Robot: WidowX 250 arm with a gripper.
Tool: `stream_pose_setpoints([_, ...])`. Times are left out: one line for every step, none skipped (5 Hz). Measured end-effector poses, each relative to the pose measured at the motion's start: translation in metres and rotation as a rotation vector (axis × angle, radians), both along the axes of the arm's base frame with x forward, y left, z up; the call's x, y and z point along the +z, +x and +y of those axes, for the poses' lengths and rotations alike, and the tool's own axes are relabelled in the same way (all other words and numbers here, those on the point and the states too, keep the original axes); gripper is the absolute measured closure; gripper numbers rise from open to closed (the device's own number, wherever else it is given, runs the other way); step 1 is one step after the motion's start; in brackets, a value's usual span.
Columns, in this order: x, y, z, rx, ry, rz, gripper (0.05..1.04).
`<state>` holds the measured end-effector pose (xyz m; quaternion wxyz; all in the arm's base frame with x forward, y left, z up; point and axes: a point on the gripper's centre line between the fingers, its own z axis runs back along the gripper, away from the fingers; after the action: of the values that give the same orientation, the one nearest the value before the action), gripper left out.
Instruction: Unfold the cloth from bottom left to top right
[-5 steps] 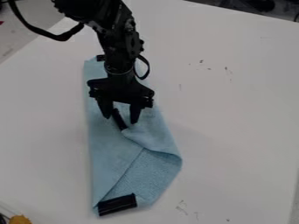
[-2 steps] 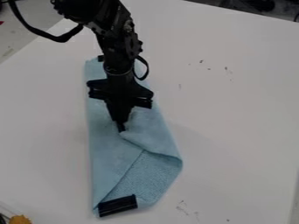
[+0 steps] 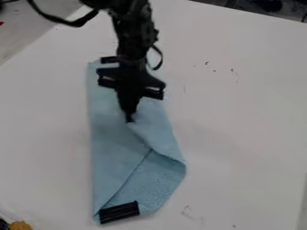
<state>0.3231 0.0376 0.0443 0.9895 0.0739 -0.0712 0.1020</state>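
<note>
Pinching a corner of the blue cloth [image 3: 114, 148] — closed down on it — the gripper [image 3: 129, 118] hangs above.

From fairly close above, one camera slants down the table [image 3: 240, 134] toward the arm [image 3: 133, 33].

Arm [image 3: 133, 33] cut off by top edge; pincer [image 3: 129, 120] blurred.

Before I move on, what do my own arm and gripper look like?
Your arm is black all over, with knobby joints and small rounded bumps along one side. A thick black cable loops off it, and a thinner black loop curves out near the wrist. The gripper is black too: a wide crosspiece with flared ends above a narrow, tapering tip. I can make out no markings.
</note>
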Motion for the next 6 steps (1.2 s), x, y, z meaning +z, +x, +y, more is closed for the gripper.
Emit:
stream_pose_setpoints([0.009,0.020,-0.014,-0.054,0.025,0.016,1.026])
stream_pose_setpoints([0.007,0.040,-0.027,-0.132,0.000,0.025,1.026])
stream_pose_setpoints([-0.005,0.053,-0.036,-0.195,-0.042,0.040,1.026])
stream_pose_setpoints([-0.016,0.061,-0.044,-0.232,-0.073,0.045,1.026])
stream_pose_setpoints([-0.022,0.060,-0.052,-0.230,-0.106,0.051,1.019])
stream_pose_setpoints([-0.022,0.060,-0.059,-0.205,-0.115,0.051,0.981])
